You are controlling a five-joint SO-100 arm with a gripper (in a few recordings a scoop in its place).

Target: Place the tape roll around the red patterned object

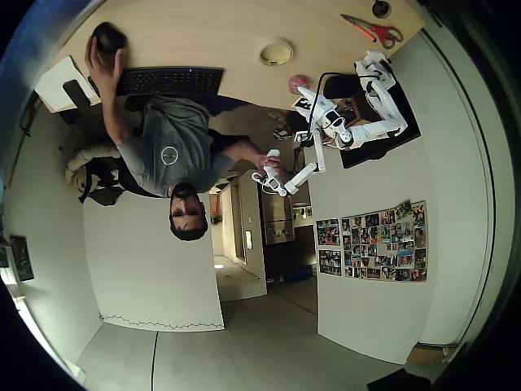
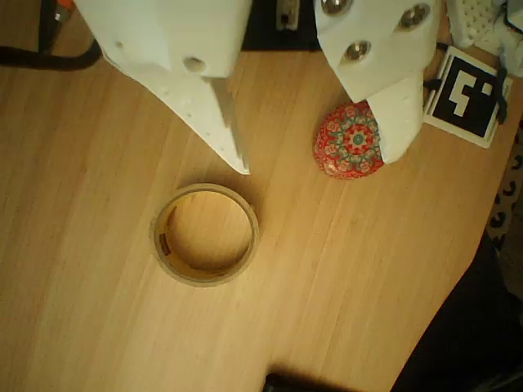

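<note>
Wrist view: tape roll [image 2: 204, 234] lies flat on the wooden table [image 2: 82, 245], centre-left of frame, hole empty; red patterned object [image 2: 350, 140] sits apart at upper right, outside the ring. My gripper [image 2: 315, 159] hangs above both, fingers spread, holding nothing, right fingertip overlapping the red object's edge. Overhead view adds scissors [image 1: 373, 30] at top right and a person [image 1: 167, 155] at a keyboard [image 1: 171, 81].

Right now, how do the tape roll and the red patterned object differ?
The tape roll is a hollow cream ring; the red patterned object is a solid dome. The roll is plain and wider; the object is mottled red and narrower. Both rest apart on the wooden table.
</note>
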